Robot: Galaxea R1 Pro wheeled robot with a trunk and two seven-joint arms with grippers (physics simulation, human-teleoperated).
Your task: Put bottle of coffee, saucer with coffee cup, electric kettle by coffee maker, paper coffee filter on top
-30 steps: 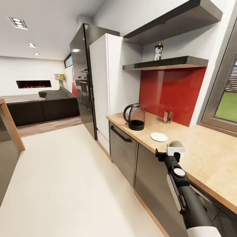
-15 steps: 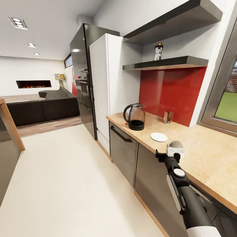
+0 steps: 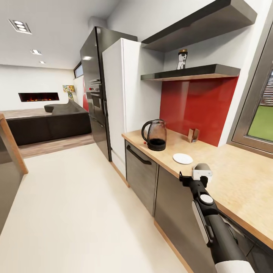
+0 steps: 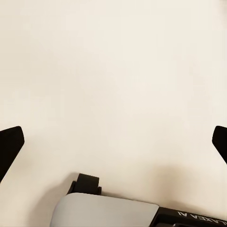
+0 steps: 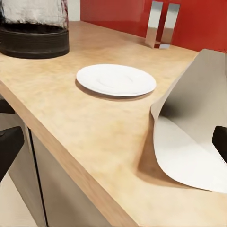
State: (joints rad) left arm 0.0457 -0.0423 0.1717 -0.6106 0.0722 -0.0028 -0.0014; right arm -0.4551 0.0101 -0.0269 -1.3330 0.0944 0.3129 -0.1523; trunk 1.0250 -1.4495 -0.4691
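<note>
**Countertop stock, right arm at front edge**

Countertop (image 3: 242, 178): electric kettle (image 3: 155, 134) at its far end; saucer (image 3: 182, 158) beside kettle; paper coffee filter (image 5: 194, 127) near saucer. Shelf (image 3: 191, 72) above: bottle of coffee (image 3: 182, 59). Right gripper (image 3: 201, 171): jaws wide, empty. Left gripper (image 4: 113, 142): wide, over floor (image 4: 113, 71).

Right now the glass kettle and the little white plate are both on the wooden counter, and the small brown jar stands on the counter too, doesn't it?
Not quite. The kettle and the saucer do sit on the countertop, but the bottle of coffee stands up on the dark wall shelf above the red backsplash, as the head view shows.
</note>
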